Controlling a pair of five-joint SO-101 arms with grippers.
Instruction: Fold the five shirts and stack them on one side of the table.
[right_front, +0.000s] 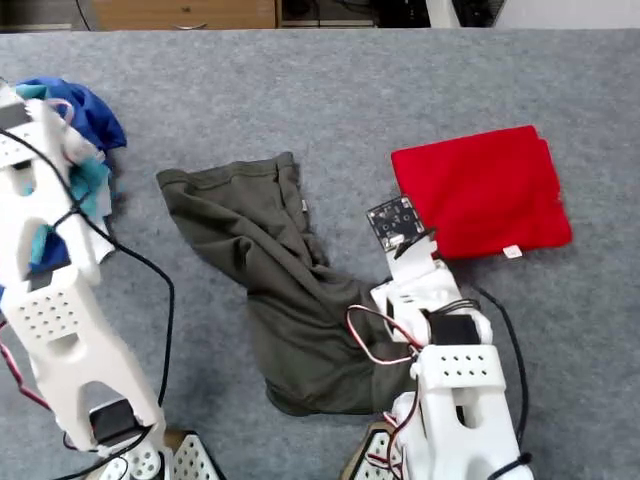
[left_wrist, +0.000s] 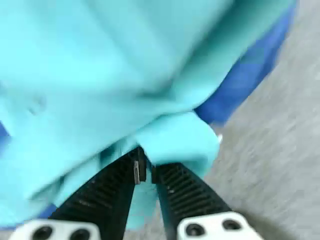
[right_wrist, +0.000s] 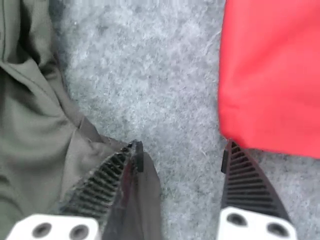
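Left wrist view: the teal shirt, clamped thinly by the left gripper, could be pulled free if tugged, while the right gripper is held apart.

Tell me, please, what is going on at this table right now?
Two arms are sorting shirts on a grey table. The left gripper is shut on a teal shirt, which lies heaped with a blue shirt at the table's left side. The right gripper is open, low between a crumpled olive shirt and a red shirt, with one finger at the olive cloth's edge. The red one lies folded; the olive one does not.
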